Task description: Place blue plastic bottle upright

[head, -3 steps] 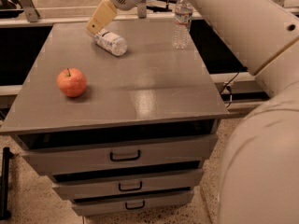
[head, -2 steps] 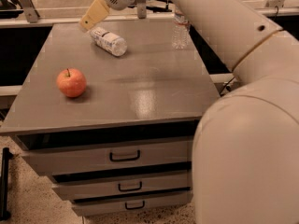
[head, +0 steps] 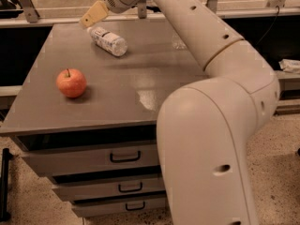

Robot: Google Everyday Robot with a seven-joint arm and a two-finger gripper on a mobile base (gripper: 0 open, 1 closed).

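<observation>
The blue plastic bottle [head: 108,41] lies on its side at the far left of the grey table top [head: 140,78]. It has a whitish label with dark print, and its cap end points to the far left. My gripper [head: 93,14] is tan and hangs just above and to the left of the bottle's cap end, at the table's far edge. It holds nothing that I can see. My arm reaches in from the right and crosses the far side of the table.
A red apple [head: 71,82] sits on the left side of the table, nearer the front. A clear bottle [head: 177,43] at the far right is mostly hidden behind my arm. Drawers with dark handles [head: 124,156] sit below the top. My arm's large body fills the lower right.
My gripper has moved left, from over the bottle to beyond its cap end. My arm has swung across and now covers the clear bottle at the far right. The blue bottle has not moved.
</observation>
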